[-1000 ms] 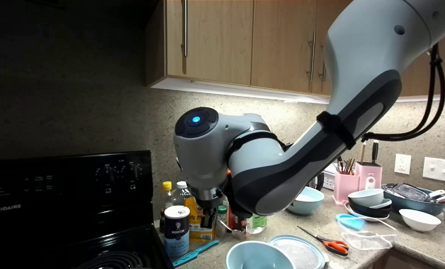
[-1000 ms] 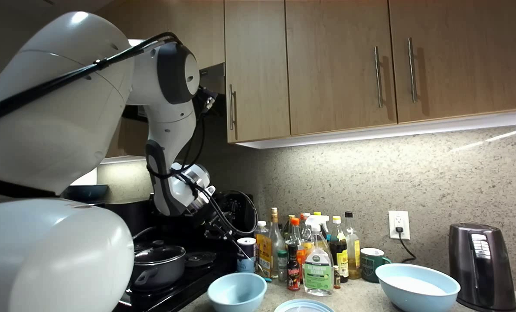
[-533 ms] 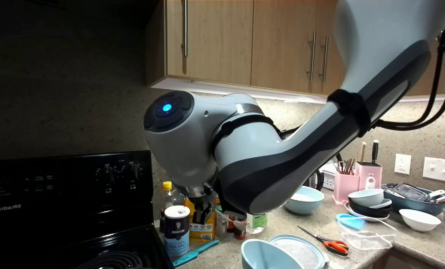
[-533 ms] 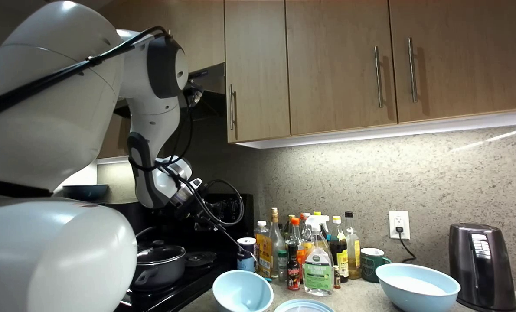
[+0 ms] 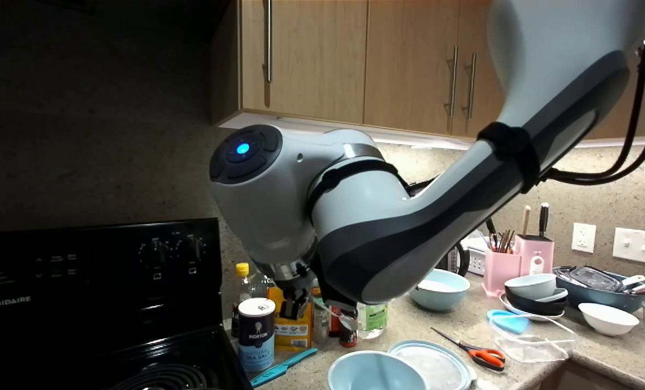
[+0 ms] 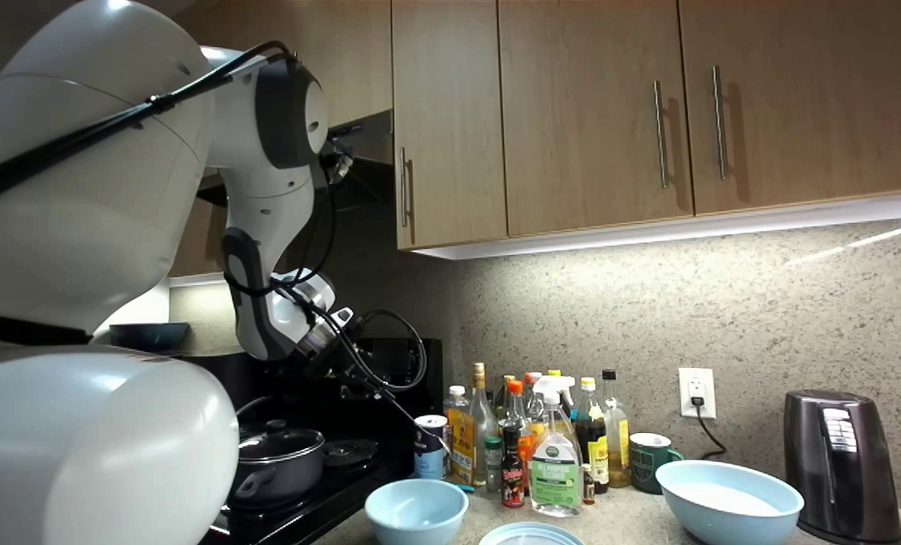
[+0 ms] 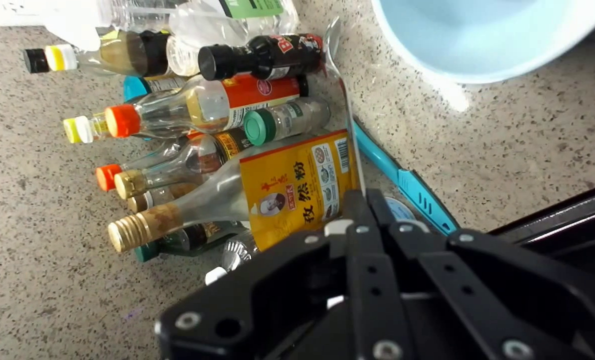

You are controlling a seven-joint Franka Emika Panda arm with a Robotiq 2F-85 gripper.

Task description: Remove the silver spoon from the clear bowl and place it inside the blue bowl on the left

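Observation:
My gripper [image 7: 367,194] is shut on the handle end of the silver spoon [image 7: 332,45]. The spoon hangs in the air, its bowl end pointing away and down, in front of the bottles; it also shows in an exterior view [image 5: 348,323]. The gripper [image 5: 294,310] is above the counter near the salt can. The blue bowl [image 5: 378,374] stands upright beside the stove, with nothing visible in it; it also shows in an exterior view [image 6: 416,515] and in the wrist view [image 7: 477,45]. The spoon is apart from it, on its bottle side. The clear bowl is in view in an exterior view.
Salt can [image 5: 256,336], teal knife [image 5: 284,367] and several bottles [image 6: 556,454] stand or lie near the gripper. A round lid [image 5: 433,365] and scissors [image 5: 485,357] lie beside the blue bowl. A similar bowl [image 6: 729,507] holds something white. The stove [image 5: 165,357] borders the counter.
The gripper has moved up with the spoon in an exterior view. The blue bowl tipped and shifted half a second ago and is now upright again.

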